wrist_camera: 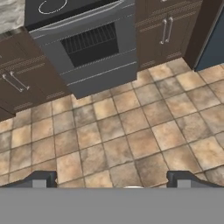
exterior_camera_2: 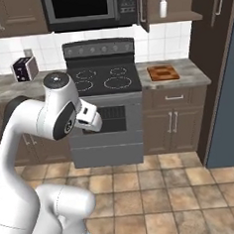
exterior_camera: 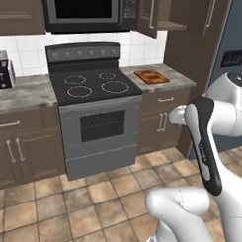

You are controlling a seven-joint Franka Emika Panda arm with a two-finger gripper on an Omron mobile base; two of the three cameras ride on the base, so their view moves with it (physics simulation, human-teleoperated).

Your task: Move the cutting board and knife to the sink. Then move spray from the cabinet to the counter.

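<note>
While the pincer (wrist_camera: pixel 112 179) is held in front of the stove (exterior_camera: pixel 96 107), its jaws are spread wide and nothing is gripped between them; brown floor tiles (wrist_camera: pixel 131 131) are seen beyond the fingertips (wrist_camera: pixel 41 178). The cutting board (exterior_camera_2: pixel 162 72) is found well ahead of the pincer and lower down, lying flat on the counter (exterior_camera_2: pixel 190 76) to the right of the stovetop. The knife cannot be made out on it. Higher up, the spray (exterior_camera_2: pixel 163 2) is seen standing upright on the shelf of the open cabinet (exterior_camera_2: pixel 175 16), beside the microwave (exterior_camera_2: pixel 90 9). A toaster (exterior_camera_2: pixel 24 69) is spotted far off to the left.
</note>
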